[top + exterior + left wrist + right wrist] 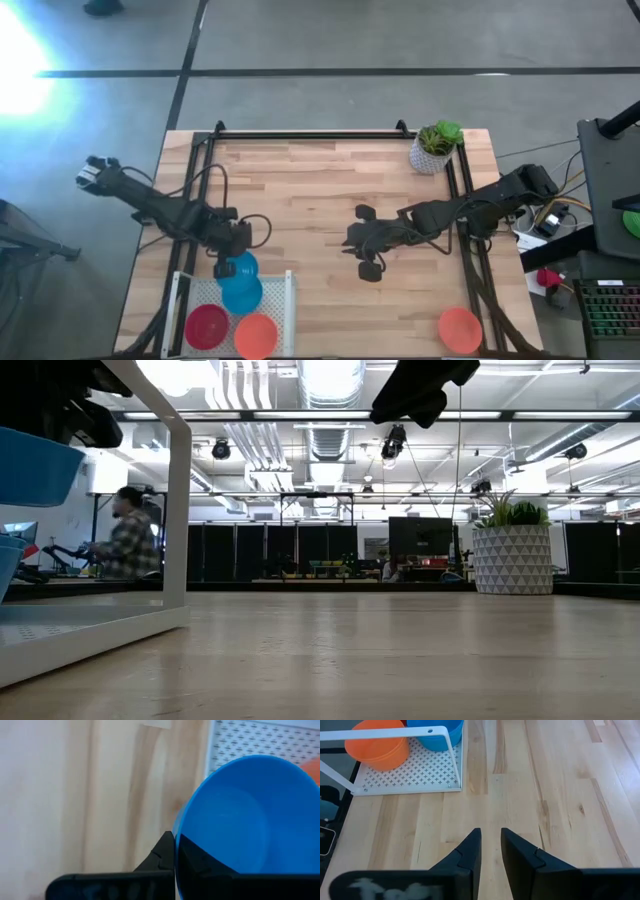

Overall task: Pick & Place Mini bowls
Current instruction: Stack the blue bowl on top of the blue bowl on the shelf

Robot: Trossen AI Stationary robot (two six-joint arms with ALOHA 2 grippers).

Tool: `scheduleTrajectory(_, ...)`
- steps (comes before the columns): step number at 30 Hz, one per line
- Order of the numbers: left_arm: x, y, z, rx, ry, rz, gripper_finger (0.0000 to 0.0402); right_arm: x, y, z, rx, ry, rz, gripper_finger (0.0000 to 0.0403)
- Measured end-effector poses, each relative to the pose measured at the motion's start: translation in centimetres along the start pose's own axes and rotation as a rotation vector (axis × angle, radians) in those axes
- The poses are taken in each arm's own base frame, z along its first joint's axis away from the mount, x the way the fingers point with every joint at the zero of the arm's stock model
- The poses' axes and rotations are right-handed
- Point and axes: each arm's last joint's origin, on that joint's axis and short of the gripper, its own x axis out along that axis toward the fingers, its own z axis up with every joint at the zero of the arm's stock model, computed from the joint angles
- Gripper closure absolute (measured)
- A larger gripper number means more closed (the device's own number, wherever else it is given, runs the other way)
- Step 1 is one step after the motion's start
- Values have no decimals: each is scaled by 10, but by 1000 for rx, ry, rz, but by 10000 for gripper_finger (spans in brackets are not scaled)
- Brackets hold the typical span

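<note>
On the wooden table [330,230] five mini bowls are showing in the high view. Two are blue: one blue bowl [240,268] is being held by the left gripper [232,262], whose fingers are clamped on its rim just above the white rack [291,300] at the table's front left corner, and a second blue bowl [242,294] is sitting in the rack right beside it. One red bowl [207,326] and one orange bowl [256,336] are also lying in the rack. A lone orange bowl [460,329] is resting on the bare wood at the front right, well apart from the rest.

Over the middle of the table the right gripper [366,243] is hovering with nothing between its fingers [470,851]; they are standing a little apart, with a narrow gap.

One white pot with a green plant [435,147] is standing at the back right corner. Beyond the table, a person in a plaid shirt [125,540] is sitting in the room.

No brand or writing is readable; a pale mark on the right wrist's housing may be a label, but it is too blurred to read.
</note>
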Motion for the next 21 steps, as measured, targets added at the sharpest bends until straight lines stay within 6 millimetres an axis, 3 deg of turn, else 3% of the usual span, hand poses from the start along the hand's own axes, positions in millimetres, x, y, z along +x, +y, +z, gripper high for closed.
scheduleTrajectory(9,17,-20,-3,32,-85,-125,401,0,0,0,0,-4,1,323)
scheduleTrajectory(21,43,-14,-18,27,-17,-107,401,0,0,0,0,-4,1,335)
